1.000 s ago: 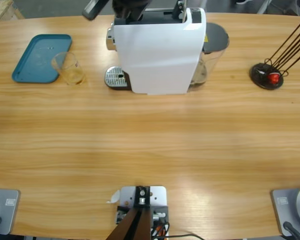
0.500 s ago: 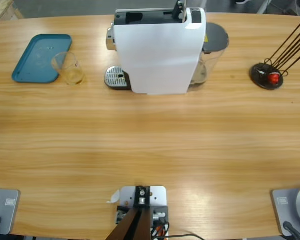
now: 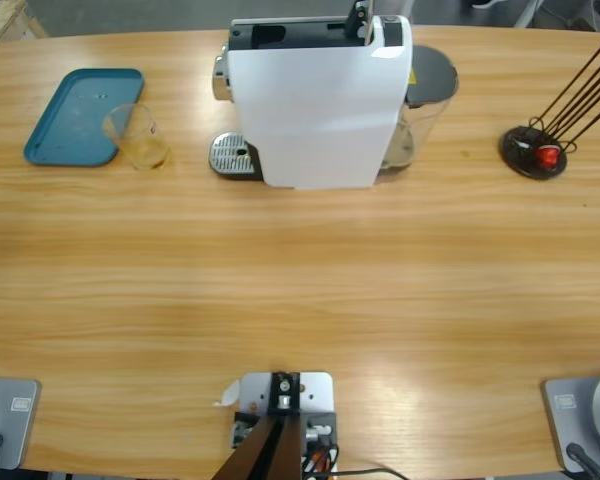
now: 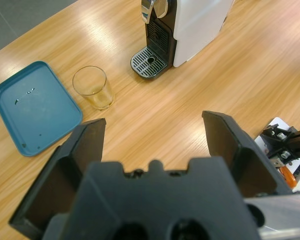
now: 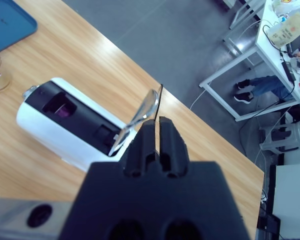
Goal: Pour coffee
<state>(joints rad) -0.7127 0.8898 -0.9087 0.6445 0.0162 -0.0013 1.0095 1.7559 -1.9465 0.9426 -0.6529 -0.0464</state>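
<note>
A white coffee machine (image 3: 315,105) is standing at the far middle of the wooden bench (image 3: 300,290), with its round metal drip grate (image 3: 230,155) sticking out on its left side and its silver lever (image 5: 140,117) standing raised over the open top slot. To the left of the grate, a small clear tumbler (image 3: 135,137) is sitting upright just beside the near right corner of a teal tray (image 3: 75,115); whether they are touching cannot be told. No dark coffee is showing in the tumbler, only a faint yellowish tint. At the far right, a black round holder (image 3: 533,152) with thin dark rods is resting on the bench. The left gripper (image 4: 152,137) is hanging high above the bench with its jaws spread wide apart, holding nothing. The right gripper (image 5: 157,135) is hovering above the machine's lever with its jaws pressed together, holding nothing.
</note>
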